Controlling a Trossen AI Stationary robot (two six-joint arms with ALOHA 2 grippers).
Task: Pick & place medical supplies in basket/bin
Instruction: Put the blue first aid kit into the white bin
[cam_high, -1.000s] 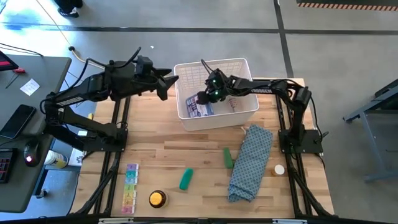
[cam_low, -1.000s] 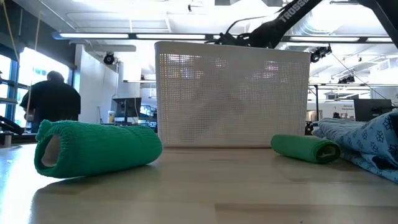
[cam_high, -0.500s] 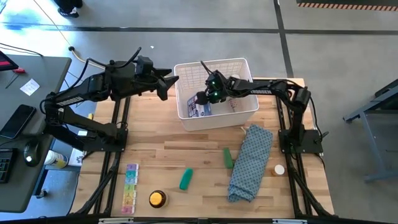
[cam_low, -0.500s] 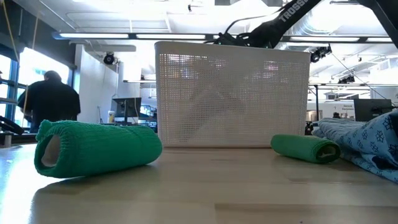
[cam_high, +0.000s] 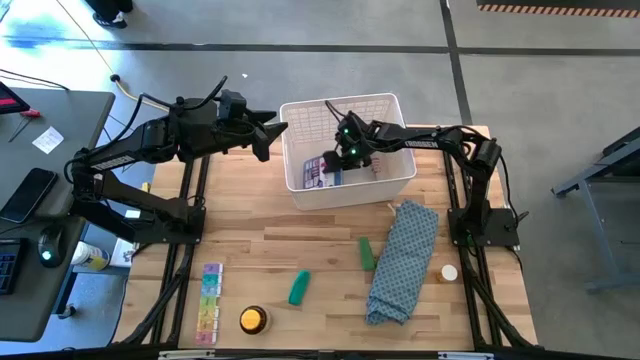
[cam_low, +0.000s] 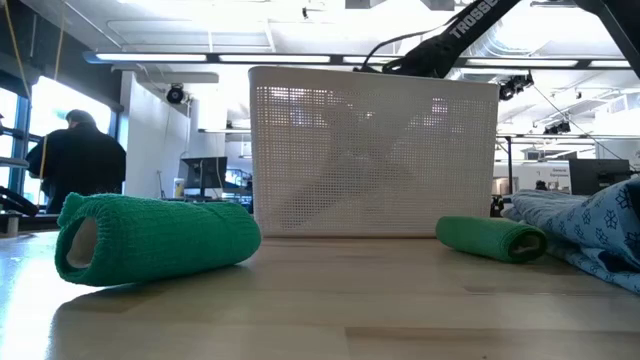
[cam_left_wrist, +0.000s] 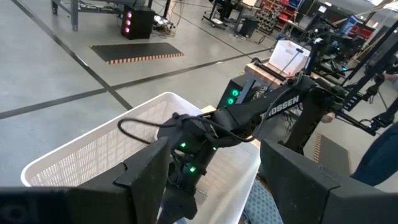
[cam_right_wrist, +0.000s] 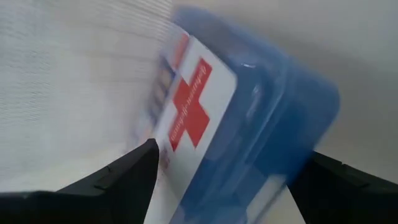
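Since a second ago our right tool (cam_high: 338, 160) has descended slightly inside the basket (cam_high: 390, 105), fingers spread, pack (cam_high: 322, 171) resting at its nine-o'clock wall. Release looks done; next we stay at the pack in the basket. Left tool (cam_high: 268, 138) waits open.

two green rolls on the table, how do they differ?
Colour: the left green roll is a brighter green; the right green roll is darker.
Pose: from above, the left one lies slanted, the right one nearly straight toward the basket.
Neighbours: the left one lies in the open, the right one beside the blue cloth.
Shared: both lie flat on the table, outside the basket, with neither tool near them.
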